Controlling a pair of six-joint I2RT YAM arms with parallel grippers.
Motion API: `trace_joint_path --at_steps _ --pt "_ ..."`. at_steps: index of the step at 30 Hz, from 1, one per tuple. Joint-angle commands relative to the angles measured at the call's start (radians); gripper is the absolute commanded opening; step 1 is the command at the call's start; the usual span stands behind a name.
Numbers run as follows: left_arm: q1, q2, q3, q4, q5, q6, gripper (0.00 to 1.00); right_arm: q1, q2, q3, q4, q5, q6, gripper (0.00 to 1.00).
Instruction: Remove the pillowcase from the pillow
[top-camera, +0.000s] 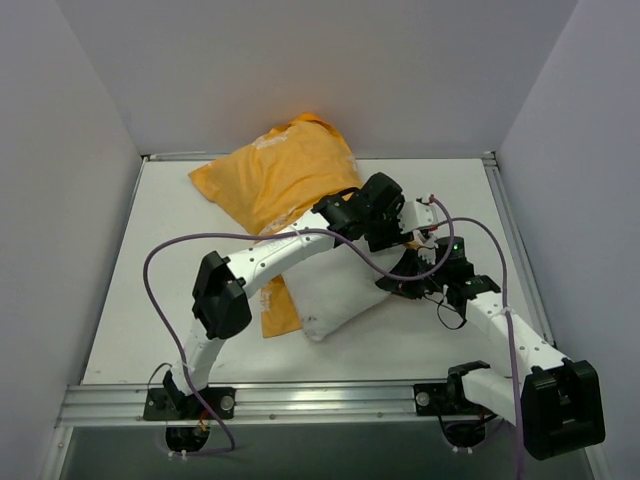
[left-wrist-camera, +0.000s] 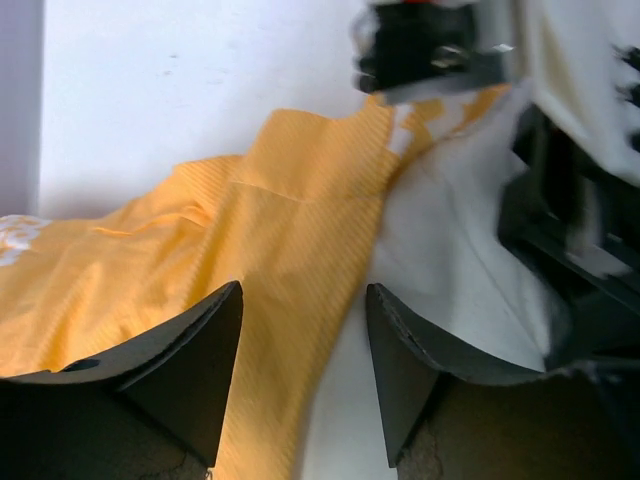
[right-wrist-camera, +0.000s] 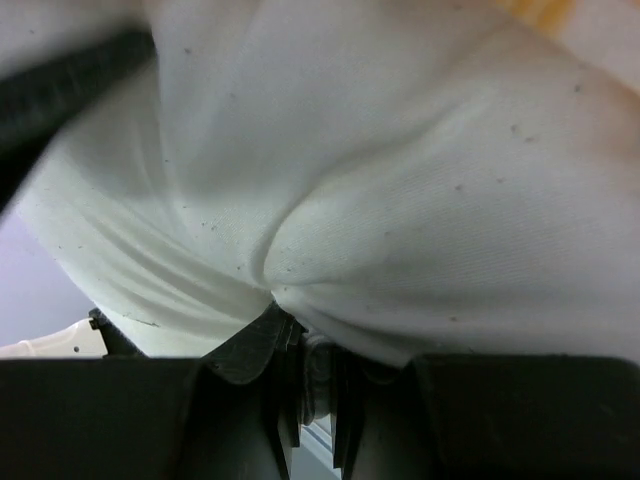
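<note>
The orange-yellow pillowcase (top-camera: 280, 175) lies bunched at the back of the table, with a strip of it (top-camera: 281, 312) under the left arm. The white pillow (top-camera: 340, 295) sticks out of it toward the front. My left gripper (top-camera: 392, 232) hovers over the seam between cloth and pillow. In the left wrist view it (left-wrist-camera: 303, 370) is open and empty, with the orange pillowcase (left-wrist-camera: 200, 260) on the left and the white pillow (left-wrist-camera: 450, 250) on the right. My right gripper (top-camera: 408, 272) is at the pillow's right corner. In the right wrist view it (right-wrist-camera: 290, 320) is shut on a fold of the pillow (right-wrist-camera: 400, 200).
Grey walls close in the white table (top-camera: 180, 300) on the left, back and right. A metal rail (top-camera: 320, 400) runs along the front edge. A purple cable (top-camera: 160, 260) loops over the left side. A blurred black gripper part (left-wrist-camera: 570, 220) is close to the left fingers.
</note>
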Motion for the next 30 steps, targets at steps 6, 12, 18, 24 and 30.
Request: trace_joint_path --at_steps 6,12,18,24,30 --pt "0.036 0.008 0.058 0.13 -0.021 -0.057 0.57 0.022 -0.037 -0.012 -0.067 -0.07 -0.008 0.0" --pt "0.047 0.057 0.058 0.083 -0.079 0.009 0.47 0.023 -0.06 0.005 -0.086 -0.064 -0.006 0.0" --pt "0.049 0.083 0.041 0.073 -0.059 0.027 0.15 0.02 -0.051 0.044 -0.104 -0.056 -0.015 0.0" --pt "0.089 0.237 0.278 0.161 -0.333 -0.01 0.02 0.023 -0.104 0.159 -0.211 -0.06 -0.025 0.0" --pt "0.219 0.44 0.529 0.178 -0.499 0.073 0.02 0.011 -0.201 0.197 -0.304 -0.083 -0.02 0.0"
